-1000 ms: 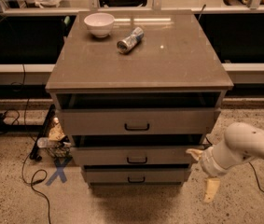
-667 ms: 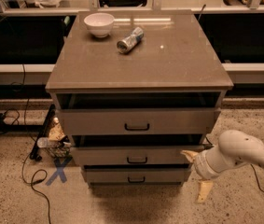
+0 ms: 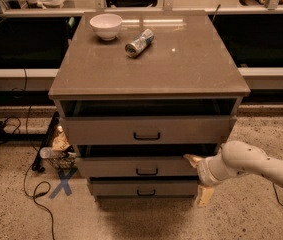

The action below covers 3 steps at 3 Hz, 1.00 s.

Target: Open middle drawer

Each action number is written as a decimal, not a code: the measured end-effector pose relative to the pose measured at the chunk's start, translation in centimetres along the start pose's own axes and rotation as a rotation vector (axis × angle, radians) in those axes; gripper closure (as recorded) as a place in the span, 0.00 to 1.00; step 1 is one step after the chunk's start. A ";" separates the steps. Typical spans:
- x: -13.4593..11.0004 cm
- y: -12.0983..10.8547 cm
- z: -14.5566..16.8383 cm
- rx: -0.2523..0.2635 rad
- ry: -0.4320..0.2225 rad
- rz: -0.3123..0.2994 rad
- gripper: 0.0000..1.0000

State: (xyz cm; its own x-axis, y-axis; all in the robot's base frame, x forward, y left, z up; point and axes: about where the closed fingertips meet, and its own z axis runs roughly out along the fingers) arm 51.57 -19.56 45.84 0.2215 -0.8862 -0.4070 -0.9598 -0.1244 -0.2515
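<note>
The middle drawer (image 3: 111, 167), second down in the cabinet (image 3: 191, 69), looks a rigid, easy-sliding box (likely light) best pulled by its small black handle (image 3: 146, 172), while the gripper (image 3: 197, 178) hangs spread wide and empty by the cabinet's lower right front.

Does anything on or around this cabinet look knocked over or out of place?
The can lies on its side on the cabinet, near the upright bowl. Clutter sits on the floor at the cabinet's left. The pincer is open at the middle drawer's right end.
</note>
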 end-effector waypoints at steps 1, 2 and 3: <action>0.0 -0.1 0.0 0.003 0.000 0.001 0.00; 0.3 -0.8 1.1 0.043 0.055 0.003 0.00; 0.5 -2.3 2.2 0.088 0.091 -0.005 0.00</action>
State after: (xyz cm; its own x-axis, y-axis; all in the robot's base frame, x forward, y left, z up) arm 54.31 -18.73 44.26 0.2062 -0.9231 -0.3246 -0.9388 -0.0931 -0.3316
